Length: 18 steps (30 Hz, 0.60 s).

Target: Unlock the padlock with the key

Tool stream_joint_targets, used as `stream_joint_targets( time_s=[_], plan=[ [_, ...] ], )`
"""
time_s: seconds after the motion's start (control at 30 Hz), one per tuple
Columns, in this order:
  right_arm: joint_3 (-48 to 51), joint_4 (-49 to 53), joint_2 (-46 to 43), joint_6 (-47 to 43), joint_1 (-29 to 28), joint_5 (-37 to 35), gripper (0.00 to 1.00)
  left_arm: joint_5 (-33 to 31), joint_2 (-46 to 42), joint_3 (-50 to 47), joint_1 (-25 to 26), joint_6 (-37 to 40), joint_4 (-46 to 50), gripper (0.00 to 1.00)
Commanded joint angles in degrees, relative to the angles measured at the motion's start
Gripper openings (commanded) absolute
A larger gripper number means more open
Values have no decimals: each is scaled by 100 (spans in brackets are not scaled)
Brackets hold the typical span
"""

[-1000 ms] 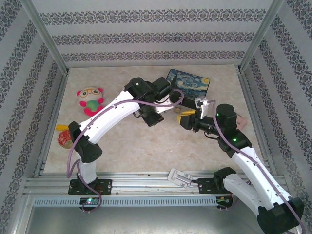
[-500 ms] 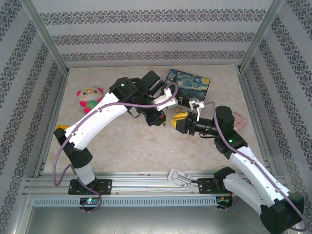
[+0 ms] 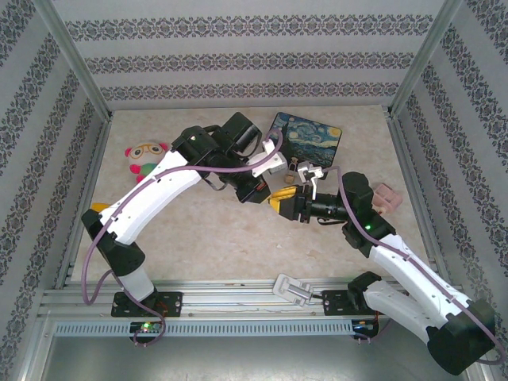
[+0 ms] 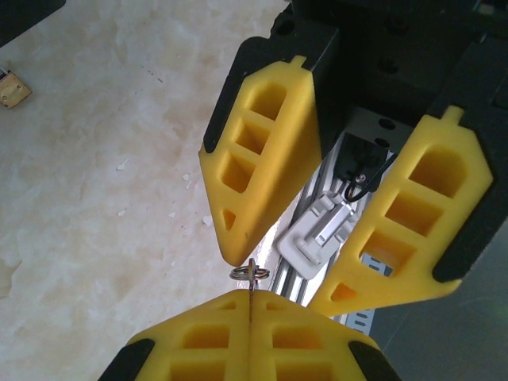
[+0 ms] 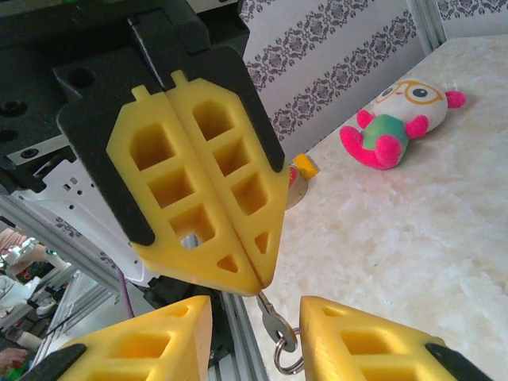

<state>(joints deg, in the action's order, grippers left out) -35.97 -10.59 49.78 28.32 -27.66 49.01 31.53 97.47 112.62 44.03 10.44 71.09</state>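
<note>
Fingers point(image 5: 198, 190) of the left gripper point(image 5: 255, 287) are pressed together on the key point(image 5: 272, 321), its ring end hanging free below the tips; the right gripper point(image 5: 255, 317) stands narrowly open either side of that end, not touching it. Step in hand reads as a mid-air handover; the padlock point(image 4: 13, 89) lies on the table point(image 4: 95, 198), apart from both grippers, untouched. Next move calls for the right jaws to close squarely on the key's head before the left releases, or it may twist.
</note>
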Motion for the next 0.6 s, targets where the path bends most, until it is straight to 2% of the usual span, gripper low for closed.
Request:
stream_joint_targets(
  time_s=[0.0,0.57],
  plan=[
    [-20,-268,-3,-85,-64,123,35,413,-287,-137,-129,-8,-341,0],
    [-7,-352,-56,-19,-73,236,32,847,-509,-534,-314,-53,-686,0]
  ],
)
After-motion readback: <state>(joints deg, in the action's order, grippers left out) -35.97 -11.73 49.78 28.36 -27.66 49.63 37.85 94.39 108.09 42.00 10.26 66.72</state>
